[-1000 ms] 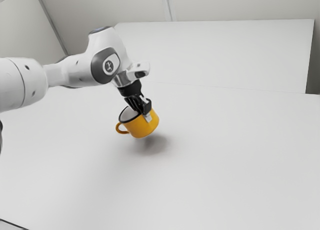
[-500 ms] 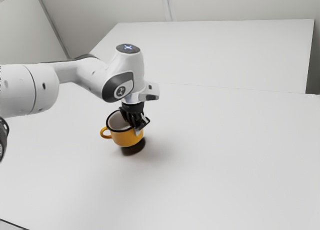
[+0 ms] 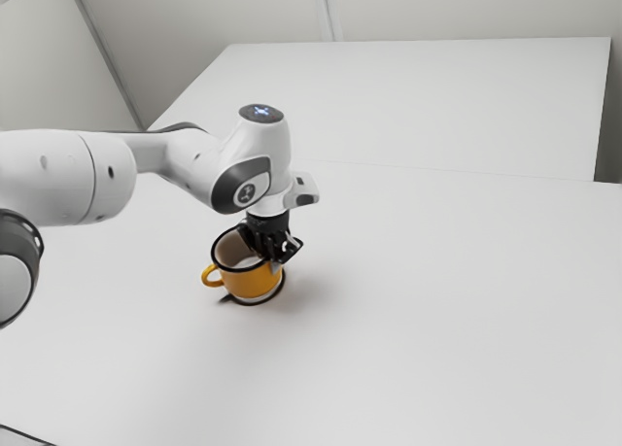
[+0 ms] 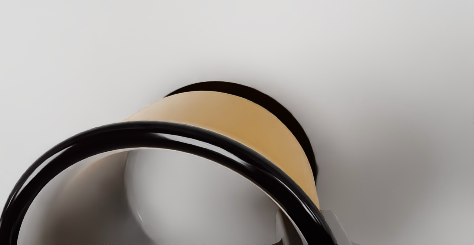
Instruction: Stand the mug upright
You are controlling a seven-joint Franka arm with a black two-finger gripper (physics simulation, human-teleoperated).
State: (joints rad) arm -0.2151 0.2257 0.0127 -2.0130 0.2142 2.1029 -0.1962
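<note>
Mug point(image 3: 251, 284) in your pincer point(image 3: 272, 257): you have its wall pinched, one finger inside the rim point(image 4: 222, 150) and the other outside, closed down to about the wall's thickness. Your arm point(image 3: 68, 179) comes in from the exterior view's left, its last part bent over so the pincer points down at the table point(image 3: 418, 310). Below the pincer and to its side, the mug has its mouth up and its long axis close to vertical; you can't rule out a slight lean. Its handle point(image 3: 210, 276) points away from the pincer, on the opposite side of the mug. The finger inside is partly hidden, and whether the base fully touches the table is hard to tell.
</note>
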